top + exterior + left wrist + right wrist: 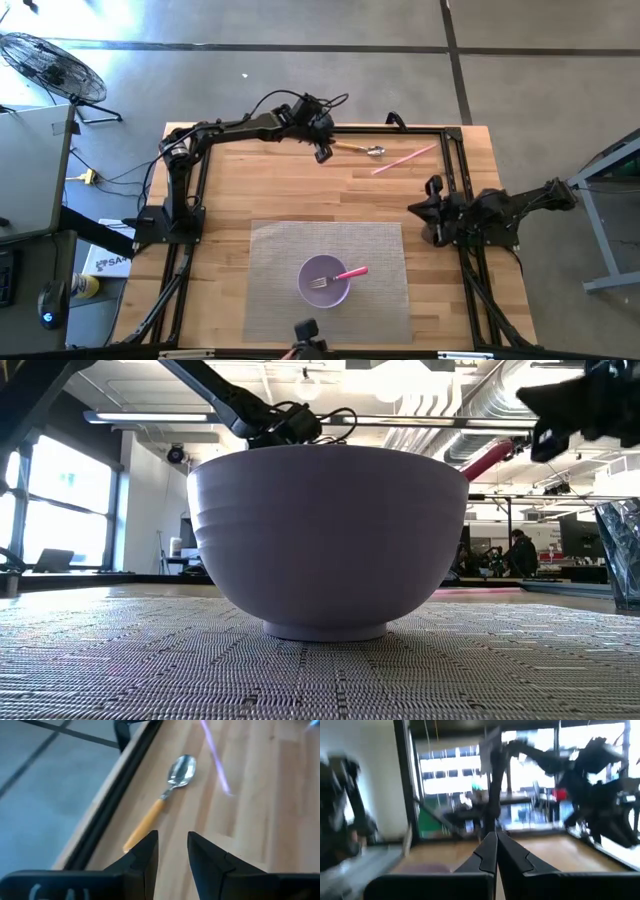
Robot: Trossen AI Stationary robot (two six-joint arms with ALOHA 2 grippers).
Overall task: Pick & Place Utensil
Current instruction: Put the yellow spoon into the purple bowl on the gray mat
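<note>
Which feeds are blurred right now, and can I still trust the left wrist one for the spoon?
Left wrist view: spoon readable, slightly soft; the pink straw smeared. Right wrist view: heavily motion-blurred, room streaked. Low view: bowl fills the frame, backlit by bright windows. High view: sharp, evenly lit.

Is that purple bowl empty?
No. The bowl on the mat holds a pink-handled fork, its handle sticking out over the rim.
</note>
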